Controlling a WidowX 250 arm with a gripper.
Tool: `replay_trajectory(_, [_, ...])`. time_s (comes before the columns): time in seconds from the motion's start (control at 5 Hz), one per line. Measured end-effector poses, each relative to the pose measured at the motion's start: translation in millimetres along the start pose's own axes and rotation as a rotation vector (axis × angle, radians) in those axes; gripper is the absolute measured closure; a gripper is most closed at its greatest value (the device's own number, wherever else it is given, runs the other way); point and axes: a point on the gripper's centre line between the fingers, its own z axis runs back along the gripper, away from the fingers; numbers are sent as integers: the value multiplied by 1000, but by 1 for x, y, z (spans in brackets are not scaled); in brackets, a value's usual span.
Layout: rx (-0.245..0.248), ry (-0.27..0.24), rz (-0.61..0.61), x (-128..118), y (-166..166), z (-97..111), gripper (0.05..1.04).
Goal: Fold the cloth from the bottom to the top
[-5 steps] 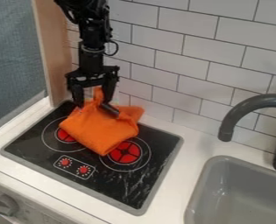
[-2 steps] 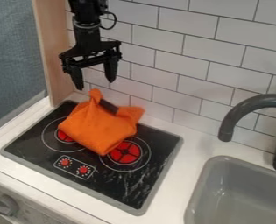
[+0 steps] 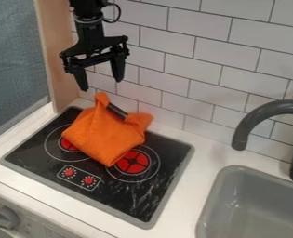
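The orange cloth (image 3: 105,135) lies bunched and folded over the back part of the black stove top, partly covering both red burners. Its front corner points toward the front right, and one peak stands up at its back edge. A small dark object (image 3: 116,111) rests against the cloth's back side. Above the cloth hangs my black gripper (image 3: 101,86), open, with nothing between its fingers and a gap between the fingertips and the cloth's peak.
The stove top (image 3: 142,211) is set in a white counter (image 3: 176,211). A grey sink (image 3: 220,200) and a dark faucet (image 3: 260,116) stand at the right. White wall tiles rise behind, and a wooden panel (image 3: 58,69) borders the left.
My gripper has let go of the cloth's back peak, opened and risen above it. The cloth stays folded in nearly the same place, its peak still upright.
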Motion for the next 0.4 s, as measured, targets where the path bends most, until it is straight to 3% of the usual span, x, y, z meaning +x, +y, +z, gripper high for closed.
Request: replay_trajectory(0.4, [-3,-1,7,2,2,0,85])
